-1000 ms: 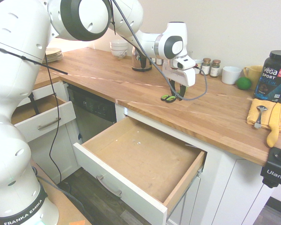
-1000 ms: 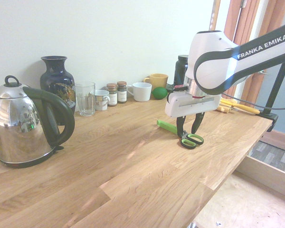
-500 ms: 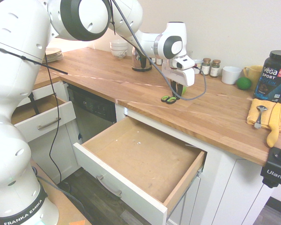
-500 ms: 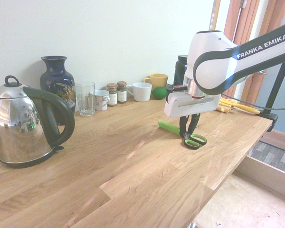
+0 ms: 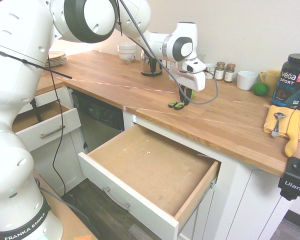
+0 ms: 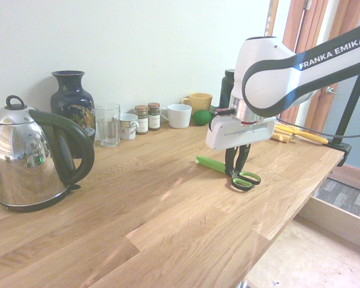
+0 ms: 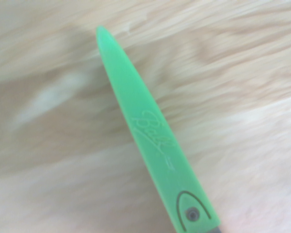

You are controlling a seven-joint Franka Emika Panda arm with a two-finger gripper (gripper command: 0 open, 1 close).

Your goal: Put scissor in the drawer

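The scissor is at the wooden countertop, its green and black handle loops pointing toward the counter's front edge and its light green sheath pointing back. My gripper comes down from above and is shut on the scissor just behind the loops. I cannot tell whether the scissor still touches the wood. The wrist view shows only the green sheath over blurred wood grain. Below the counter edge, the drawer with its white front and silver bar handle stands pulled out, its brown bottom bare.
A steel kettle, a dark vase, a glass, spice jars, mugs and a lime line the wall. A black tub and a yellow cloth sit at the right. A smaller drawer is open at the left.
The fingers have closed onto the scissor from wide open. The gripper and scissor have shifted slightly along the counter, away from the black tub.
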